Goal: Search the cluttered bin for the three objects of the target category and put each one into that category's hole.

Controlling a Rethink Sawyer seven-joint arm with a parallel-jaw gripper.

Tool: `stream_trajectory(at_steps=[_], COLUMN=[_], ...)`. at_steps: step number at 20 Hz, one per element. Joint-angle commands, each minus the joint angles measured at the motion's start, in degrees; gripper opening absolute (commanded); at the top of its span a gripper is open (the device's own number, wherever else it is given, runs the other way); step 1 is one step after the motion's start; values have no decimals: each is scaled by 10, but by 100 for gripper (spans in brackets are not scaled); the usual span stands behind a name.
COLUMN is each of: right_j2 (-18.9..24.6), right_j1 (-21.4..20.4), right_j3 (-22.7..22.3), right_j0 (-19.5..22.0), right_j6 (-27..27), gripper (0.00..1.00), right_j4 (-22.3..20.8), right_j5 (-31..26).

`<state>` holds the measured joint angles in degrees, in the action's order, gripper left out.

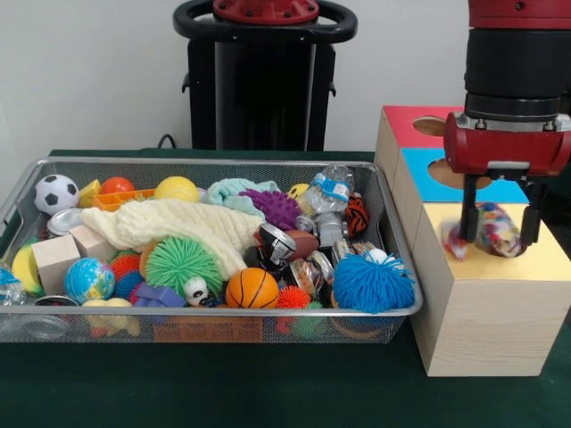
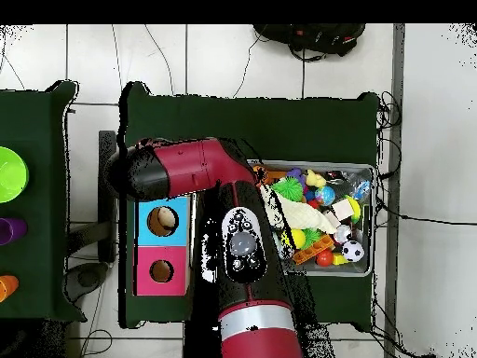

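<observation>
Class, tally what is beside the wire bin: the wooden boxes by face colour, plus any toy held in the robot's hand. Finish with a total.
Red-faced box: 1
Blue-faced box: 1
Yellow-faced box: 1
Toy held in the hand: 0
Total: 3

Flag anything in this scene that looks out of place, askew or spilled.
Nothing is spilled or askew. The wire mesh bin is heaped with toys, but all stay inside it. The gripper has just let go of a multicoloured object over the yellow-faced box, and the three boxes stand squarely in a row.
</observation>
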<state>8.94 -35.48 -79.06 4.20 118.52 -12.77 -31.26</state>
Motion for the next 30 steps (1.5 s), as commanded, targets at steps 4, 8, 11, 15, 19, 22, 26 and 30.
stream_trajectory(at_steps=[4, 8, 11, 15, 19, 22, 26, 30], right_j2=[23, 18, 15, 8, -11, -26, -44, -49], right_j1=[6, 3, 0, 5, 17, 27, 28, 27], right_j3=[-66, -77, -83, -77, -78, -89, -97, -107], right_j0=[13, 8, 5, -1, -17, -29, -41, -46], right_j6=[15, 24, 30, 38, 46, 61, 76, 76], gripper=[100, 100, 100, 100, 100, 100, 0, 0], right_j4=[-6, -9, -10, -11, -27, -39, -39, -32], right_j5=[4, 15, 20, 19, 22, 55, 88, 96])
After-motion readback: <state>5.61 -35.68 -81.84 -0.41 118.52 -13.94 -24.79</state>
